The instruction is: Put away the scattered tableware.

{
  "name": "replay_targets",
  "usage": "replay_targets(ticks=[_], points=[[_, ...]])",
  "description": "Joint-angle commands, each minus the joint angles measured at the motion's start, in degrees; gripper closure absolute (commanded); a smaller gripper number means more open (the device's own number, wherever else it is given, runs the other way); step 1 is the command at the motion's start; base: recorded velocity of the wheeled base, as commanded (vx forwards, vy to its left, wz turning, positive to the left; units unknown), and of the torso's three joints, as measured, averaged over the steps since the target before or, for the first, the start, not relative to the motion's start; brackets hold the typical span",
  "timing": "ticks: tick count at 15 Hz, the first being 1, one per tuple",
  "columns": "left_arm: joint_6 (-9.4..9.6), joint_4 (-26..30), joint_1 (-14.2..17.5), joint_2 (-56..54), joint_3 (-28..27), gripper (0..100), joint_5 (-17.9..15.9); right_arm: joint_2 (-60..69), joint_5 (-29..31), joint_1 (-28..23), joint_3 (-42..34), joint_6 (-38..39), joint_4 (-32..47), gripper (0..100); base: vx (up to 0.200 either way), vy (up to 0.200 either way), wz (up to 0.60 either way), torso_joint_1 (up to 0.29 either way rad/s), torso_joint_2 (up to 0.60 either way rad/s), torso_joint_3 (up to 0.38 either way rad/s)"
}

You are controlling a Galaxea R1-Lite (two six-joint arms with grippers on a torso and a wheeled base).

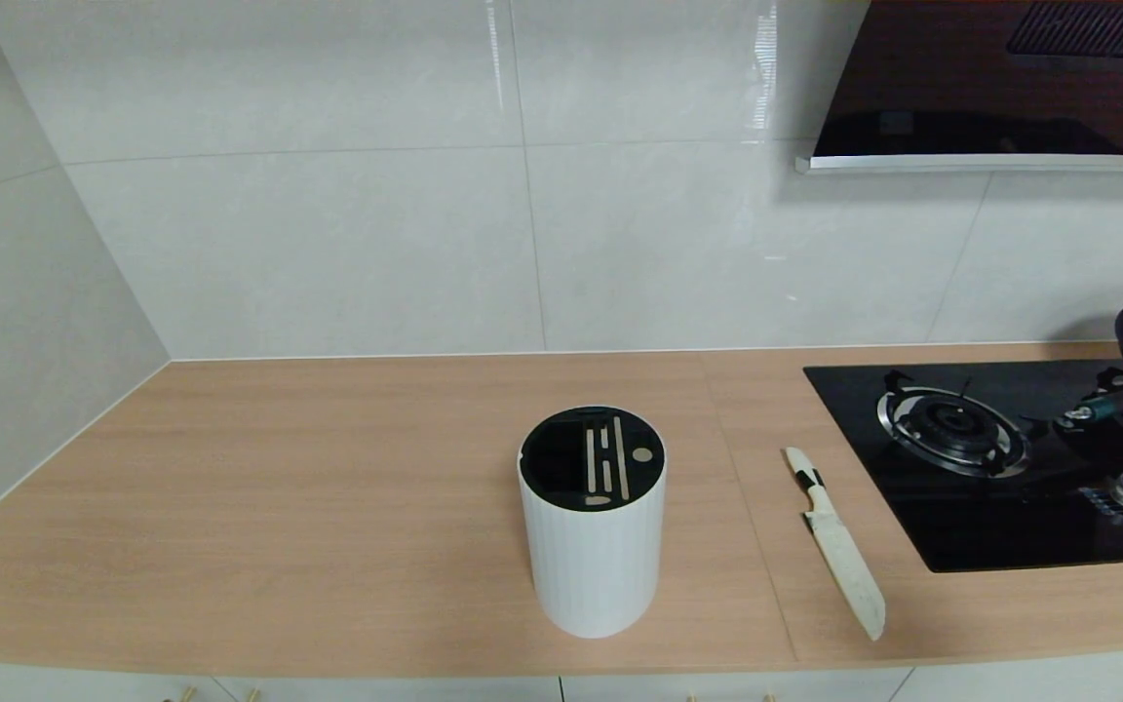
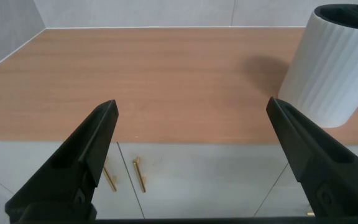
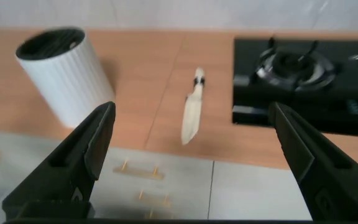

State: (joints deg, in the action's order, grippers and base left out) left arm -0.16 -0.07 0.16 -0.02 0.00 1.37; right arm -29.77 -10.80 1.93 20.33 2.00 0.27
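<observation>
the wooden bench [image 1: 328, 507] carries everything, with the black hob [image 1: 1010, 487] set in at its right end. the white ribbed knife holder [image 1: 593, 546] stands upright and free near the front edge. being tall, it would likely tip or skid if a blade were pushed in off-angle, since nothing steadies it.

the knife [image 1: 839, 546] lies flat between holder and hob, blade tip towards the front edge. a glancing touch could slide it off the bench, and a flat, thin handle gives little to pinch.

the left gripper [image 2: 191, 106] and right gripper [image 3: 191, 109] both hang released, jaws wide, out in front of the bench edge. the slots in the holder's top look narrow, so poor alignment would probably jam the blade.
</observation>
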Motion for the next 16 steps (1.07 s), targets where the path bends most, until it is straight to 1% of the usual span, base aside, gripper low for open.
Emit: replay_targets(ticks=[1, 3, 5, 7, 8, 11, 14, 16], points=[[-0.02, -0.01, 0.02, 0.02, 0.00, 0, -0.05, -25.60, -0.27, 3.61, 7.88, -1.82, -2.73, 0, 0.000, 0.000, 0.00, 0.000, 0.00, 0.000], [-0.02, -0.01, 0.02, 0.02, 0.00, 0, 0.04, -36.59, 2.54, 4.84, 9.90, -2.97, -6.51, 0, 0.000, 0.000, 0.00, 0.000, 0.00, 0.000], [0.07, -0.01, 0.02, 0.02, 0.00, 0, -0.05, -46.26, 3.15, 6.95, 11.75, -3.05, -11.78, 0, 0.000, 0.000, 0.00, 0.000, 0.00, 0.000], [0.07, -0.01, 0.02, 0.02, 0.00, 0, 0.04, -54.08, 5.88, 8.36, 14.12, -2.97, -15.91, 0, 0.000, 0.000, 0.00, 0.000, 0.00, 0.000], [0.07, -0.01, 0.02, 0.02, 0.00, 0, 0.04, -56.63, 7.90, 8.44, 14.30, -3.05, -16.44, 0, 0.000, 0.000, 0.00, 0.000, 0.00, 0.000], [0.07, -0.01, 0.02, 0.02, 0.00, 0, 0.04, -66.65, 8.78, 9.85, 14.56, -2.88, -22.59, 0, 0.000, 0.000, 0.00, 0.000, 0.00, 0.000], [0.07, -0.01, 0.02, 0.02, 0.00, 0, 0.04, -74.73, 9.57, 10.55, 13.24, -2.61, -30.50, 0, 0.000, 0.000, 0.00, 0.000, 0.00, 0.000], [0.07, -0.01, 0.02, 0.02, 0.00, 0, 0.04, -81.76, 10.19, 12.66, 12.63, -2.00, -36.22, 0, 0.000, 0.000, 0.00, 0.000, 0.00, 0.000]])
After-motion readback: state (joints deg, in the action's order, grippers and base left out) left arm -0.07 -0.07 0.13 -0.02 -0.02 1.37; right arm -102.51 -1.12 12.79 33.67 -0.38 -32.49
